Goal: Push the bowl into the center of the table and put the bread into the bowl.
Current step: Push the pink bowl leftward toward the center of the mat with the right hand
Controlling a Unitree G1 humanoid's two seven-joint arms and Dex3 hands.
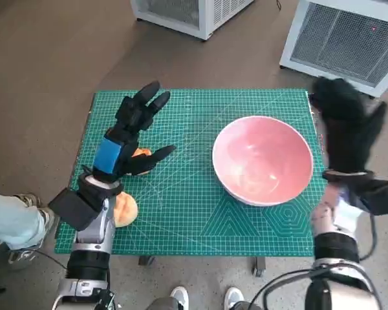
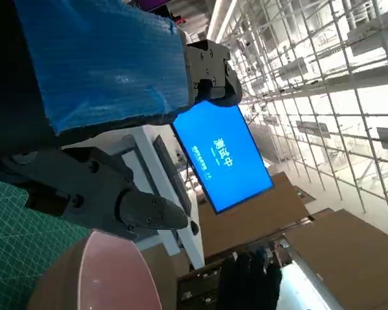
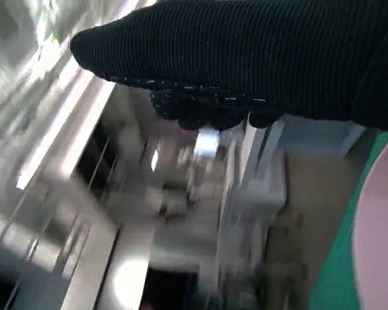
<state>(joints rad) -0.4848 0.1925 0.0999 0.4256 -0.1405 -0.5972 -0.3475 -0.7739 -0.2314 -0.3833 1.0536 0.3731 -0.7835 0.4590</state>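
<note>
Honestly, the job looked barely started at this point. The pink bowl (image 1: 263,159) was sitting on the right half of the green cutting mat (image 1: 181,213), clearly off to that side and not in the middle, so I'd say the push still had to happen. The bowl was empty too. The bread (image 1: 125,209) lay near the mat's left front corner, mostly tucked under the left forearm, with another orange bit (image 1: 141,153) peeking out under the left hand; I couldn't tell if that was a second piece or part of the same one.

The left hand (image 1: 132,132), the one with blue tape on its back, hovered over the left side of the mat with fingers spread and nothing in it. The right hand (image 1: 348,126), in the black glove, was up by the mat's right edge just beside the bowl, raised and holding nothing as far as I could see, with its fingers apart. My guess was it was lined up to shove the bowl leftward, but contact wasn't visible.

So: both steps left, push first, then bread.

Surroundings: the mat covered a small table on a brownish floor. Two white units with mesh grilles (image 1: 349,39) stood beyond the far edge. A person's leg and shoe (image 1: 16,219) showed at the left, and more shoes (image 1: 181,296) at the near side. The left wrist view caught a blue lit screen (image 2: 223,158) and scaffold-like framing overhead; the right wrist view was mostly blurred.
</note>
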